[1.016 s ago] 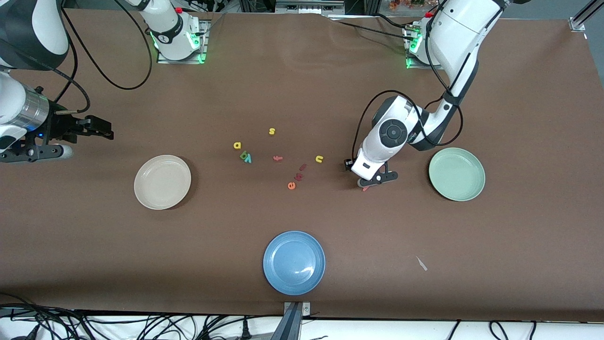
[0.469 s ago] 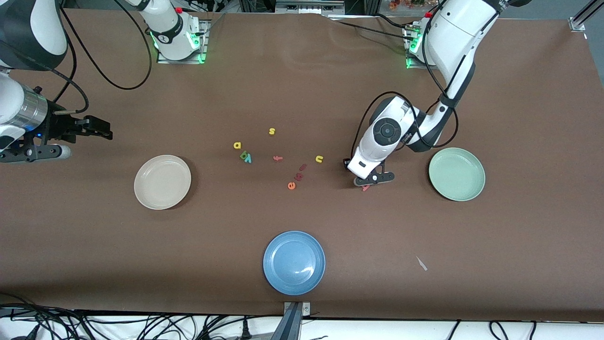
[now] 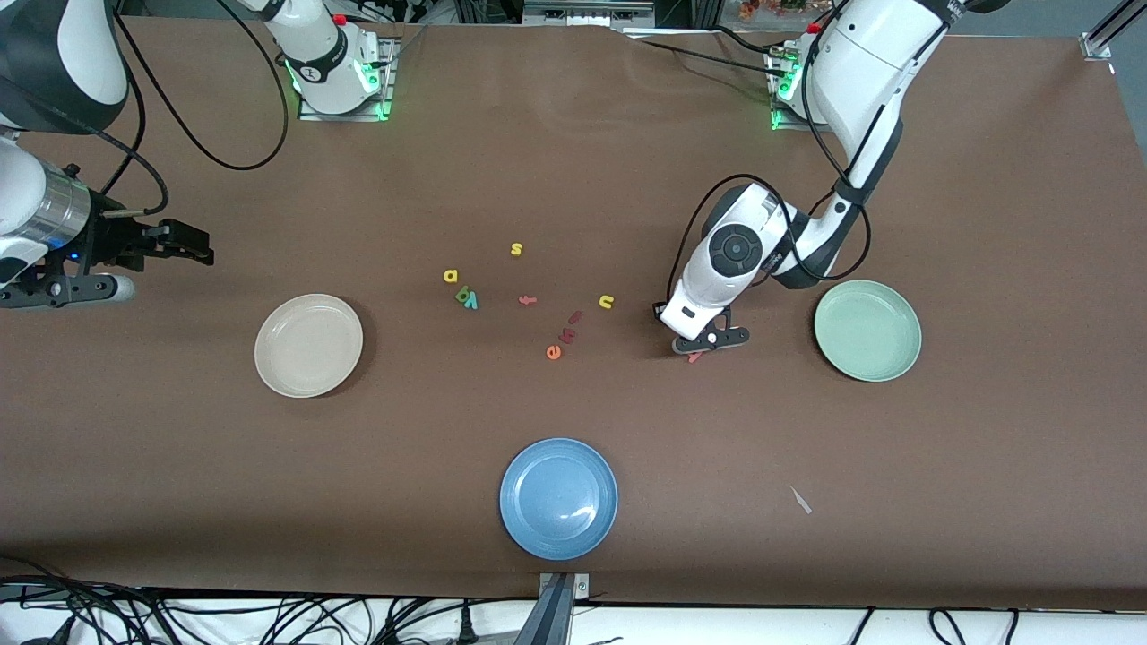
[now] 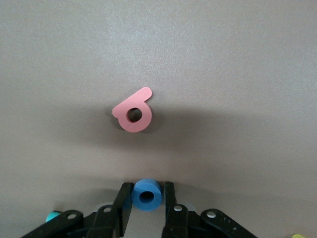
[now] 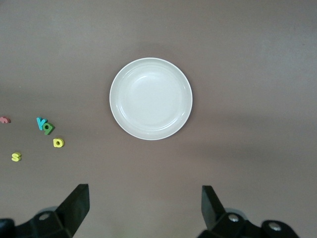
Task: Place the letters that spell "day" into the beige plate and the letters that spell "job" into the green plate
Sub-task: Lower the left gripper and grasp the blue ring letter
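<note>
My left gripper [image 3: 703, 345] is down at the table beside the green plate [image 3: 866, 330], shut on the blue "o" [image 4: 146, 195], with a finger against each side of the ring. The salmon "b" [image 4: 133, 113] lies flat just ahead of it, free. A teal bit [image 4: 52, 216] shows at the gripper's side. The yellow "d" [image 3: 451, 276], green "a" [image 3: 462, 293] and teal "y" [image 3: 472, 302] lie together mid-table. The beige plate [image 3: 269, 331] and the green plate hold nothing. My right gripper [image 3: 193, 244] waits open in the air at the right arm's end of the table.
A blue plate [image 3: 558, 498] sits nearest the front camera. Loose letters lie mid-table: yellow "s" [image 3: 516, 249], yellow "u" [image 3: 607, 302], reddish "f" [image 3: 528, 301], orange "e" [image 3: 553, 353] and dark red pieces [image 3: 572, 327]. A white scrap [image 3: 800, 500] lies near the front edge.
My left gripper's fingers closed in on the blue "o". The right arm has not moved.
</note>
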`<move>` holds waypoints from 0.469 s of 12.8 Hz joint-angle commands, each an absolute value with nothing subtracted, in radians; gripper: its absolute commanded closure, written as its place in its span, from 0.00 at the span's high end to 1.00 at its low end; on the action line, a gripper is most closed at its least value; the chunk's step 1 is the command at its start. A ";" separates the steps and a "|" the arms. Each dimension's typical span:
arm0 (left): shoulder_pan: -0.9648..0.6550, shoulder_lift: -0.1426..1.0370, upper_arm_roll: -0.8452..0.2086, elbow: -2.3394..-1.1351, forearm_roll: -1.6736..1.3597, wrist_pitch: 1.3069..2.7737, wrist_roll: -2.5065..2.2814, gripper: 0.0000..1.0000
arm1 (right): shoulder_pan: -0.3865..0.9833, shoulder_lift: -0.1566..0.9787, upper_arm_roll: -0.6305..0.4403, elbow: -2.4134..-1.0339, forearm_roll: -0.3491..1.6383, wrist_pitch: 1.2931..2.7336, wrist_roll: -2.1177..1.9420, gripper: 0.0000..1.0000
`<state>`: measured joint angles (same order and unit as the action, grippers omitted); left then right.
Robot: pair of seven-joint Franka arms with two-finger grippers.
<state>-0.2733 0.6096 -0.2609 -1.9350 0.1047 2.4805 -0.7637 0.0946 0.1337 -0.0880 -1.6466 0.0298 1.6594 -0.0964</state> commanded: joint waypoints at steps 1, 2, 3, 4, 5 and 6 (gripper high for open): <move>-0.278 0.617 -0.255 -1.910 0.135 2.481 -0.790 0.07 | 0.095 0.124 -0.086 -1.649 0.046 1.652 -0.104 1.00; -0.272 0.605 -0.253 -1.910 0.135 2.471 -0.792 0.06 | 0.095 0.123 -0.086 -1.646 0.046 1.652 -0.103 1.00; -0.262 0.569 -0.250 -1.910 0.135 2.456 -0.788 0.05 | 0.095 0.123 -0.084 -1.644 0.046 1.651 -0.103 1.00; -0.232 0.525 -0.252 -1.904 0.135 2.418 -0.779 0.05 | 0.095 0.123 -0.084 -1.654 0.046 1.651 -0.103 1.00; -0.189 0.484 -0.258 -1.890 0.135 2.355 -0.752 0.05 | 0.094 0.123 -0.089 -1.664 0.046 1.649 -0.107 1.00; -0.151 0.460 -0.259 -1.867 0.127 2.285 -0.691 0.05 | 0.092 0.126 -0.092 -1.661 0.048 1.658 -0.113 1.00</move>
<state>-0.2211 0.5478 -0.2493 -1.8753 0.1047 2.3994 -0.7519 0.0954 0.1343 -0.0867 -1.6495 0.0298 1.6560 -0.0964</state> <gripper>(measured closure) 0.753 0.000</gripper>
